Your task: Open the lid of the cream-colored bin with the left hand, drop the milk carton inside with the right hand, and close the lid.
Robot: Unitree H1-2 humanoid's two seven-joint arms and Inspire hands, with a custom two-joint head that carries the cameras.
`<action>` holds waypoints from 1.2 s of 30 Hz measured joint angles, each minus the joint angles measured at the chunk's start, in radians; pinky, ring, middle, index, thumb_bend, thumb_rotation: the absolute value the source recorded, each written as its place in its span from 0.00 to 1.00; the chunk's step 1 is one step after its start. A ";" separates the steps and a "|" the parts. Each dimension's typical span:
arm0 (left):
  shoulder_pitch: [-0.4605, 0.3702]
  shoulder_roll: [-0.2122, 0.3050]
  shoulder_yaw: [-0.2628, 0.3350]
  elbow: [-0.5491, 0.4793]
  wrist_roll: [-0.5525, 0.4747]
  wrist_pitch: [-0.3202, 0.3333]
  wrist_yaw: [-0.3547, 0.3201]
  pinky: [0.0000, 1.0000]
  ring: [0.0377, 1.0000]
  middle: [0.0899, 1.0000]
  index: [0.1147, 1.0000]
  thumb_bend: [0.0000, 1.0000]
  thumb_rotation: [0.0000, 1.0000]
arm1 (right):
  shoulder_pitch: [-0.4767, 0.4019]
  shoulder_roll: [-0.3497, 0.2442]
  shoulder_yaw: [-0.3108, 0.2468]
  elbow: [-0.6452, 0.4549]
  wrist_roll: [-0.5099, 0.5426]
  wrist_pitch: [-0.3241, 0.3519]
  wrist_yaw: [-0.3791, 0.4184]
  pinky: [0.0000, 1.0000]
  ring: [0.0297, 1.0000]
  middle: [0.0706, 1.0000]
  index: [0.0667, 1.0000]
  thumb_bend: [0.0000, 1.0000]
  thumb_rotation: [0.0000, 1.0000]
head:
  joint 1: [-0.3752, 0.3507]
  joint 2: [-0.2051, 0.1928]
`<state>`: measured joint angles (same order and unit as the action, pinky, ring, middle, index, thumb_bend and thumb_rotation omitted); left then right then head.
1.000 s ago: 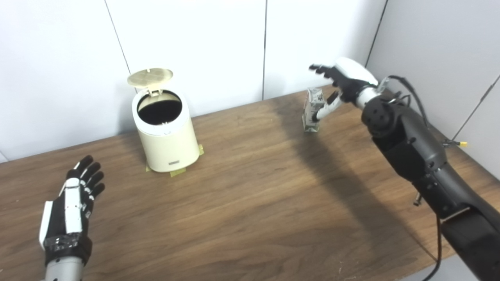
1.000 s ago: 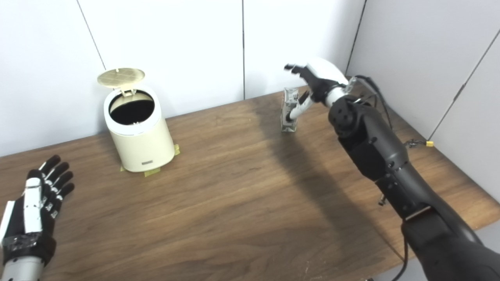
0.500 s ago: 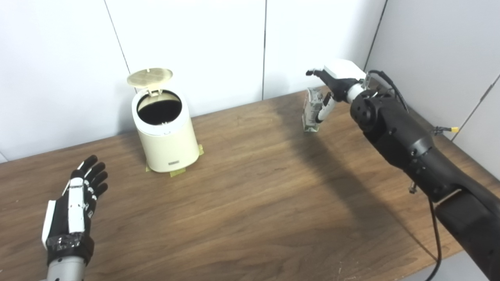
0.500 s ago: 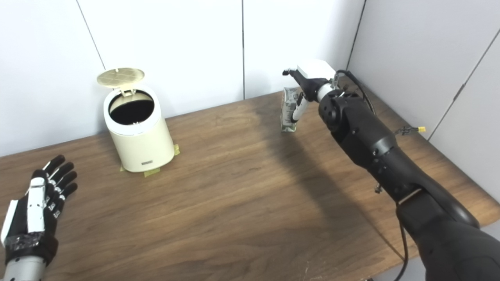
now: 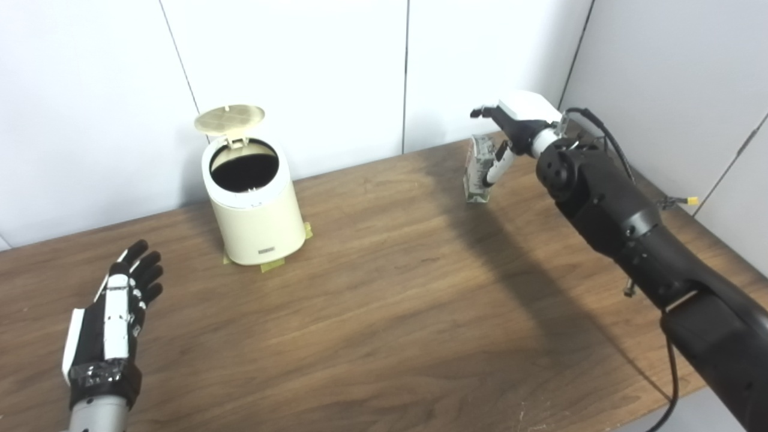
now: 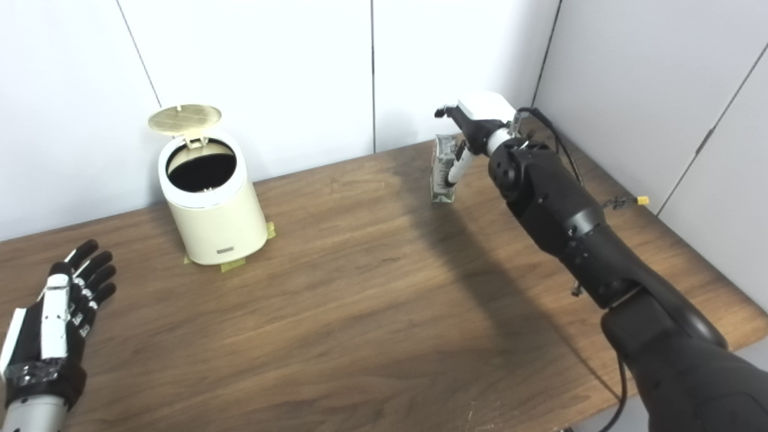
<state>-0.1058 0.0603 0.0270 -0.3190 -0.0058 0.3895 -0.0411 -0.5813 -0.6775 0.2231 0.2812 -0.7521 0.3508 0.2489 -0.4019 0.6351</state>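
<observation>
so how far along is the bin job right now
Done: the bin's lid stands open, and the left hand is held open above the table, away from it. In hand: the right hand is at the milk carton, which stands on the table; the fingers aren't closed around it yet. Left: carry it over, drop it in, close the lid.

The dark brown wood-grain counter (image 5: 384, 312) has a smooth, faintly sheened finish. The round cream-coloured plastic bin (image 5: 257, 223) looks smooth and semi-matt, its raised tan lid (image 5: 230, 118) ribbed. The small printed paper milk carton (image 5: 477, 169) looks matt. The white wall panels (image 5: 288, 66) are smooth
</observation>
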 measured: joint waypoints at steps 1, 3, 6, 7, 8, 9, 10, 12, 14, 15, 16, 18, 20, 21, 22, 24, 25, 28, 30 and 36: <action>0.000 0.000 -0.001 0.000 0.000 0.000 -0.001 0.90 0.89 0.88 0.90 0.31 0.96 | 0.000 0.002 0.000 0.008 0.001 -0.005 -0.004 0.70 0.84 0.85 0.81 0.91 0.09 | 0.000 0.000; 0.001 0.001 -0.001 0.000 0.000 0.000 -0.003 0.90 0.88 0.88 0.90 0.32 0.92 | 0.000 0.006 0.000 0.016 0.002 -0.006 -0.007 0.68 0.81 0.83 0.81 0.91 0.10 | -0.002 0.002; 0.001 0.002 -0.001 0.000 0.000 0.000 -0.005 0.90 0.89 0.88 0.90 0.33 0.90 | 0.000 0.011 0.001 0.018 0.002 -0.004 -0.007 0.68 0.80 0.82 0.81 0.91 0.09 | -0.002 0.003; 0.001 0.002 -0.002 0.000 0.000 0.000 -0.005 0.90 0.89 0.88 0.90 0.33 0.89 | 0.000 0.013 0.001 0.022 0.004 -0.005 -0.008 0.66 0.79 0.81 0.81 0.91 0.07 | 0.000 0.003; 0.001 0.002 -0.003 0.000 0.000 0.000 -0.006 0.90 0.89 0.88 0.90 0.34 0.88 | -0.002 0.017 -0.001 0.033 0.012 -0.007 -0.010 0.66 0.78 0.81 0.80 0.90 0.06 | 0.000 0.003; 0.001 0.003 -0.004 0.000 0.001 0.000 -0.006 0.90 0.89 0.88 0.90 0.34 0.88 | -0.003 0.022 -0.003 0.046 0.020 -0.007 -0.010 0.65 0.78 0.81 0.80 0.90 0.06 | 0.000 0.003; 0.001 0.003 -0.005 0.000 0.001 0.000 -0.007 0.90 0.88 0.88 0.90 0.34 0.87 | -0.004 0.028 -0.004 0.055 0.026 -0.008 -0.010 0.65 0.77 0.81 0.80 0.90 0.06 | 0.002 0.003; 0.002 0.004 -0.007 0.000 0.002 0.000 -0.008 0.89 0.88 0.88 0.89 0.35 0.86 | -0.004 0.038 -0.001 0.062 0.033 -0.008 -0.010 0.65 0.77 0.79 0.79 0.90 0.07 | 0.002 0.003; 0.002 0.004 -0.008 0.000 0.002 0.000 -0.008 0.89 0.88 0.88 0.89 0.35 0.86 | -0.004 0.040 0.002 0.065 0.038 -0.015 -0.010 0.65 0.76 0.79 0.77 0.90 0.08 | 0.002 0.003; 0.002 0.004 -0.008 0.000 0.001 -0.001 -0.008 0.90 0.88 0.88 0.89 0.34 0.85 | -0.006 0.040 0.002 0.069 0.040 -0.022 -0.010 0.64 0.75 0.78 0.76 0.90 0.08 | 0.002 0.003; 0.002 0.005 -0.007 0.000 0.000 -0.001 -0.009 0.90 0.89 0.89 0.89 0.34 0.85 | -0.007 0.040 0.002 0.072 0.043 -0.026 -0.010 0.64 0.74 0.78 0.75 0.90 0.08 | 0.005 0.008; 0.002 0.005 -0.006 0.000 -0.003 -0.001 -0.010 0.90 0.89 0.88 0.88 0.35 0.81 | -0.009 0.040 0.001 0.075 0.053 -0.034 -0.010 0.62 0.69 0.74 0.72 0.88 0.07 | 0.006 0.009; 0.002 0.005 -0.006 0.000 -0.006 0.000 -0.011 0.91 0.89 0.89 0.89 0.34 0.82 | -0.009 0.039 -0.001 0.076 0.063 -0.047 -0.011 0.56 0.61 0.65 0.67 0.86 0.03 | 0.006 0.009; 0.002 0.005 -0.006 0.000 -0.008 0.000 -0.012 0.91 0.90 0.89 0.89 0.34 0.82 | -0.009 0.039 -0.001 0.078 0.065 -0.053 -0.016 0.55 0.59 0.63 0.66 0.86 0.02 | 0.006 0.009; 0.002 0.005 -0.007 0.000 -0.014 0.000 -0.012 0.91 0.90 0.89 0.89 0.32 0.82 | -0.009 0.038 -0.002 0.082 0.066 -0.066 -0.025 0.54 0.57 0.60 0.56 0.69 0.07 | 0.008 0.011; 0.002 0.005 -0.006 0.000 -0.023 0.000 -0.012 0.90 0.89 0.88 0.88 0.32 0.81 | -0.009 0.039 -0.002 0.093 0.066 -0.086 -0.049 0.52 0.53 0.48 0.48 0.56 0.02 | 0.008 0.012; 0.002 0.005 -0.006 0.000 -0.023 0.000 -0.012 0.90 0.89 0.88 0.88 0.33 0.81 | -0.008 0.039 -0.003 0.097 0.067 -0.092 -0.063 0.50 0.48 0.48 0.45 0.54 0.01 | 0.006 0.014; 0.002 0.005 -0.007 0.000 -0.023 0.000 -0.011 0.89 0.88 0.88 0.88 0.34 0.80 | -0.005 0.040 -0.009 0.118 0.066 -0.118 -0.106 0.51 0.42 0.48 0.44 0.52 0.00 | 0.005 0.015; 0.002 0.006 -0.007 0.000 -0.023 0.000 -0.011 0.89 0.88 0.88 0.88 0.35 0.80 | 0.001 0.040 -0.010 0.117 0.059 -0.117 -0.123 0.52 0.41 0.47 0.45 0.52 0.00 | 0.003 0.017; 0.002 0.006 -0.007 0.000 -0.022 0.004 -0.009 0.90 0.88 0.88 0.88 0.33 0.80 | 0.018 0.041 -0.013 0.105 0.043 -0.117 -0.153 0.47 0.40 0.48 0.45 0.52 0.00 | 0.005 0.017</action>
<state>-0.1036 0.0659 0.0196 -0.3187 -0.0282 0.3938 -0.0504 -0.5633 -0.6360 0.2099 0.3859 -0.7088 0.2340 0.0955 -0.3973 0.6519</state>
